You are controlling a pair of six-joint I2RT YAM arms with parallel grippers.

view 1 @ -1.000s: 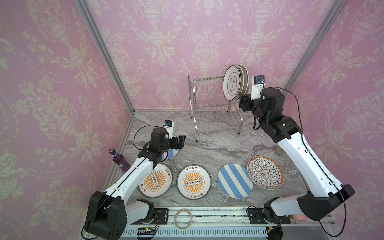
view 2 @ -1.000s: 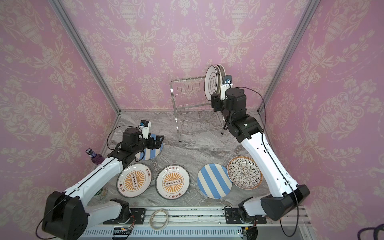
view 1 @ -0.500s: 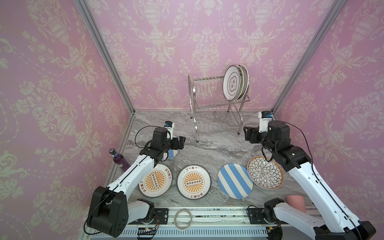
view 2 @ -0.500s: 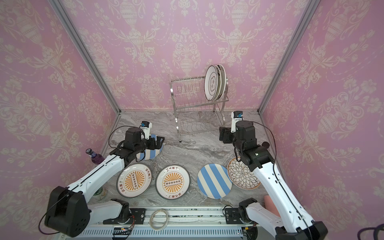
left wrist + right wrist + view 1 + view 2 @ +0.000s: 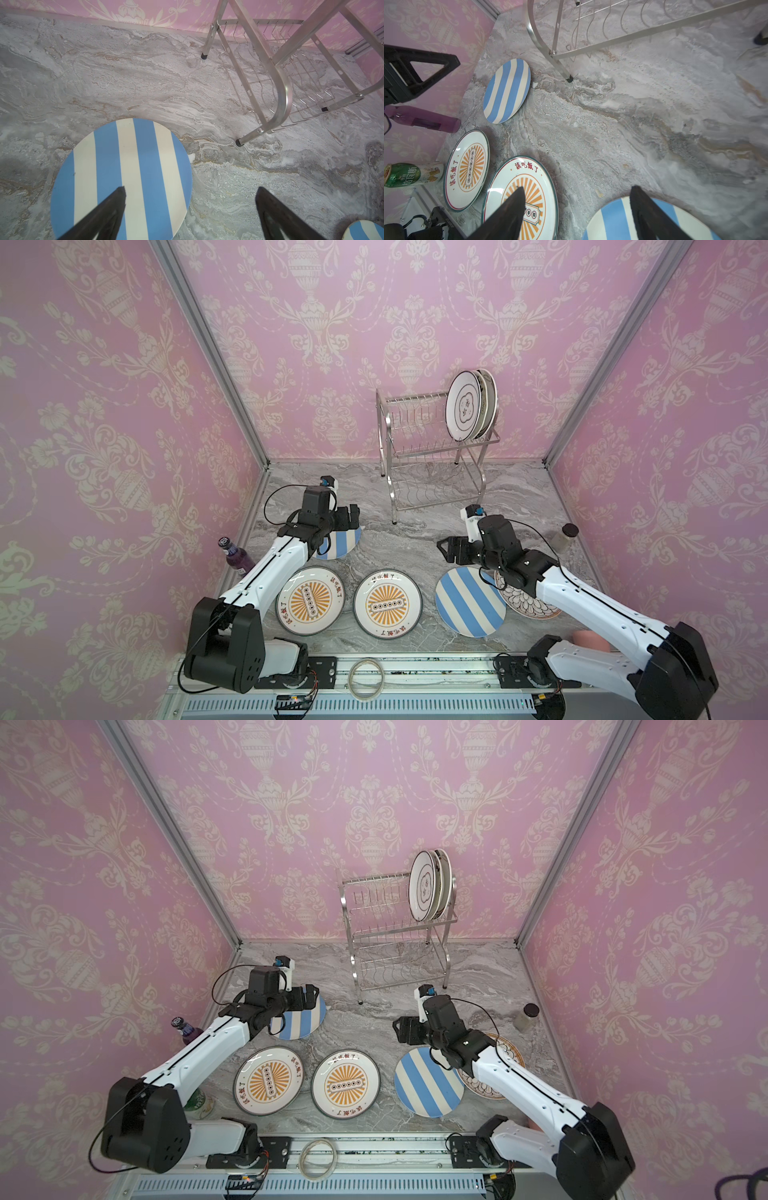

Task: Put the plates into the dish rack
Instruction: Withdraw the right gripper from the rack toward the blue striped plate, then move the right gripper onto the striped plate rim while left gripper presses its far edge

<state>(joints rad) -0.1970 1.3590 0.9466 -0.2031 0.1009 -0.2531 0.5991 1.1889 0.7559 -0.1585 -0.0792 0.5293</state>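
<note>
Grey marble tabletop [image 5: 415,539] under dish rack [image 5: 432,450], pink damask walls [image 5: 104,406].

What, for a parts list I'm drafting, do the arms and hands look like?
The left arm and right arm have white shells, black joint housings, a thin black line along each forearm, a looping black cable at the wrist, a white camera mount with a blue top. The left hand and right hand are black, with tapered fingers that have triangular cut-outs.

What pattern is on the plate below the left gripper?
Wide blue and cream stripes. The plate shows best in the left wrist view.
</note>
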